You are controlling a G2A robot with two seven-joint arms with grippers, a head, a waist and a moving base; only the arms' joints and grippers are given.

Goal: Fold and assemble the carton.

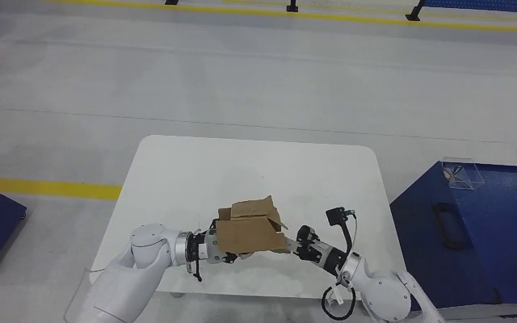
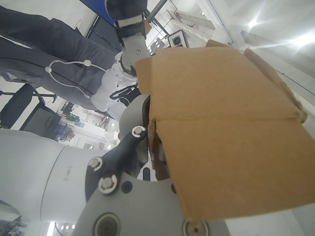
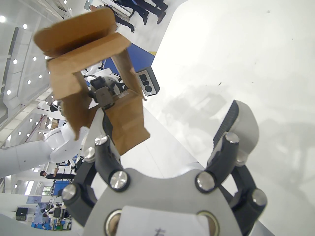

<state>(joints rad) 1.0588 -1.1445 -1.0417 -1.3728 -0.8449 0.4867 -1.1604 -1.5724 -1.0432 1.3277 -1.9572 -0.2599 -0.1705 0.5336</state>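
Observation:
A brown carton (image 1: 249, 230) with loose flaps hangs above the near edge of the white table (image 1: 242, 165), between my two arms. My left gripper (image 1: 216, 242) is shut on the carton's left wall. In the right wrist view, the left gripper (image 3: 101, 95) shows through the carton's (image 3: 73, 57) open middle, clamped on the cardboard. In the left wrist view the carton (image 2: 221, 114) hides most of the fingers. My right gripper (image 3: 169, 116) stands open at the carton's right end. One of its fingers (image 3: 104, 126) lies against a hanging flap and the other is free over the table (image 3: 233, 50).
A blue bin (image 1: 460, 234) stands right of the table with a clear container (image 1: 462, 171) on it. The table's far half is bare. Grey floor with a yellow line (image 1: 56, 188) surrounds the table.

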